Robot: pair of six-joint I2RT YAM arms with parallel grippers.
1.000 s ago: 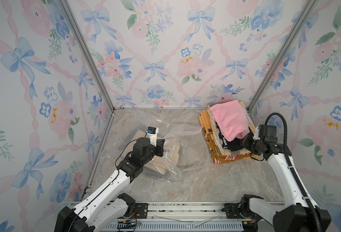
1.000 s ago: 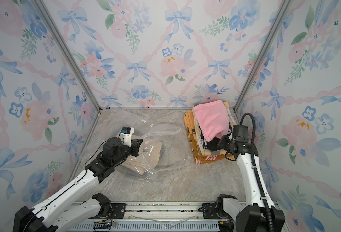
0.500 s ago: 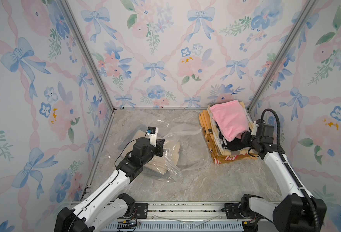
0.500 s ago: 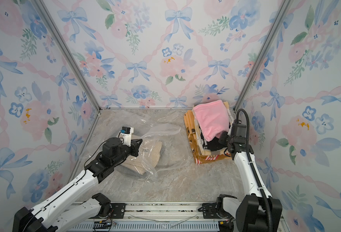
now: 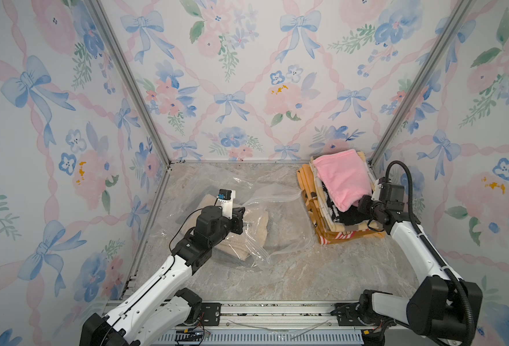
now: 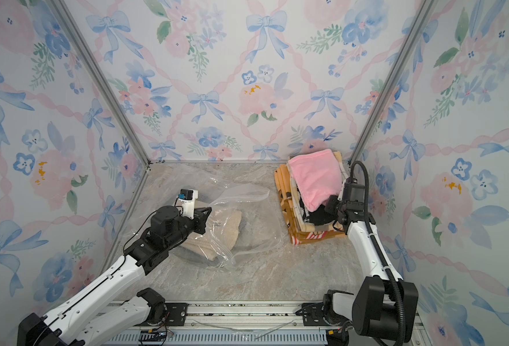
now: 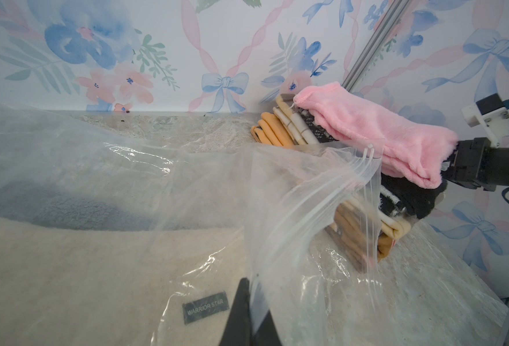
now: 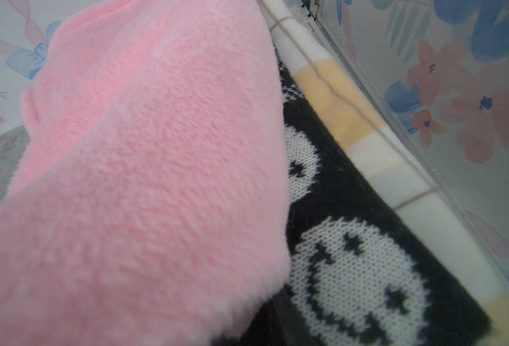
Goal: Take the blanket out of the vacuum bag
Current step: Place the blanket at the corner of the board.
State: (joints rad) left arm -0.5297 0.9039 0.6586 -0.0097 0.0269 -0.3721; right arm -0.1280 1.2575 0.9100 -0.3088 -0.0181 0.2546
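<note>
We take the vacuum bag (image 5: 274, 194) as our mark; it lies on the table (image 5: 307, 278). The blanket (image 5: 256, 227) lies inside the bag, in its left part. The left gripper (image 5: 240, 217) sits at the bag's top, above that blanket. A stack of folded blankets (image 5: 334, 206) stands just beside the bag's right edge. The right gripper (image 5: 363, 206) is at the side of the stack away from the bag.

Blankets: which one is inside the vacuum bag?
The cream fleece blanket, seen through the clear plastic of the vacuum bag beside the left claw. The others lie bare, folded in the stack at the far right.
</note>
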